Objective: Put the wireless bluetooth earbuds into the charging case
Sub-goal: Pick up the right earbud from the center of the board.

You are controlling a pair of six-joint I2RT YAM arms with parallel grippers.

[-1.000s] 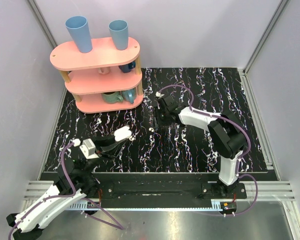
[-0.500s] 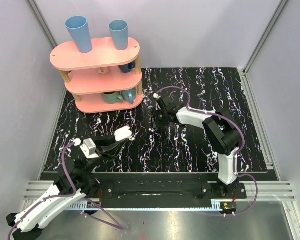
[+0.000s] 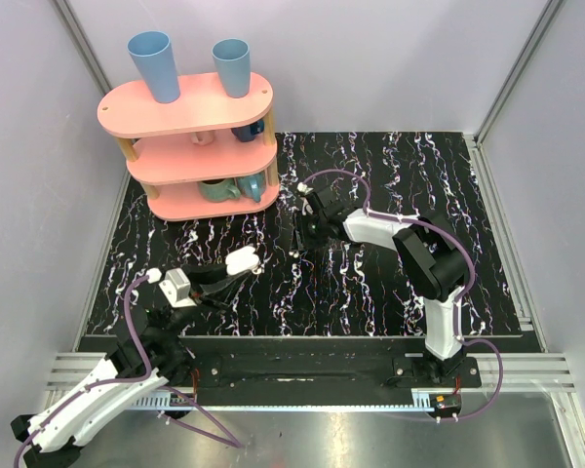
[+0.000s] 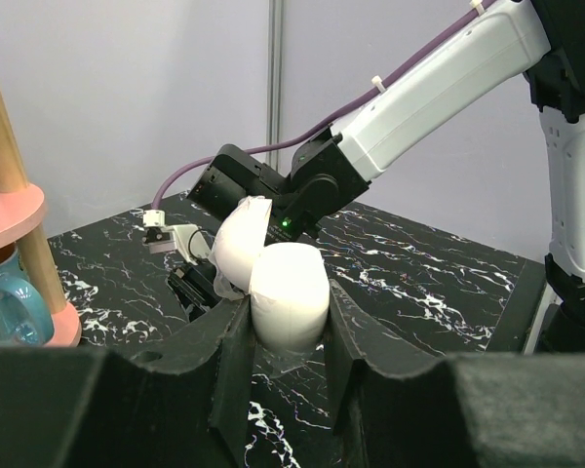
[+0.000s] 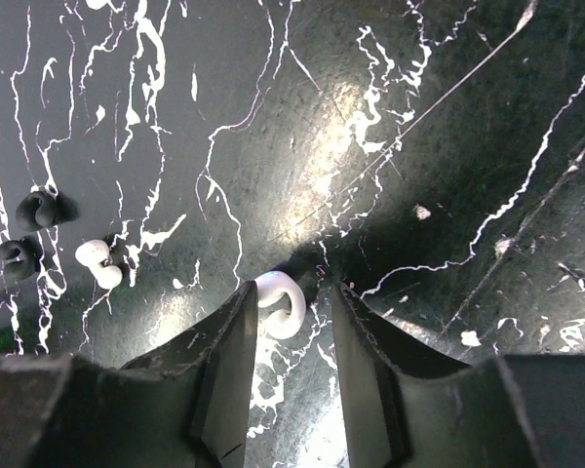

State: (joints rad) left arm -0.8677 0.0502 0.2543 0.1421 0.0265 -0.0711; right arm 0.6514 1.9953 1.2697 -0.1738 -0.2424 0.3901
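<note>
- Since a second ago the right arm (image 3: 370,226) has folded its elbow in, and the right gripper (image 5: 292,292) has slid closer to the charging case (image 4: 288,292); the left arm has barely shifted.
- The left gripper (image 4: 288,314) is clenched on the charging case, lifted off the marbled tabletop (image 3: 370,283). The case's lid (image 4: 239,239) stands open, tipped to the left.
- Right of the case and slightly beyond it, one earbud (image 5: 281,304) lies on the tabletop between the right gripper's fingers. The jaws are parted around it: it seems to touch one finger, with a gap to the other.
- A second earbud (image 5: 99,261) lies near the first, outside the fingers, beside two small black pieces (image 5: 39,210).
- Well beyond the case, to its left, stands a pink shelf (image 3: 185,122) with two blue cups (image 3: 154,63) on top.
</note>
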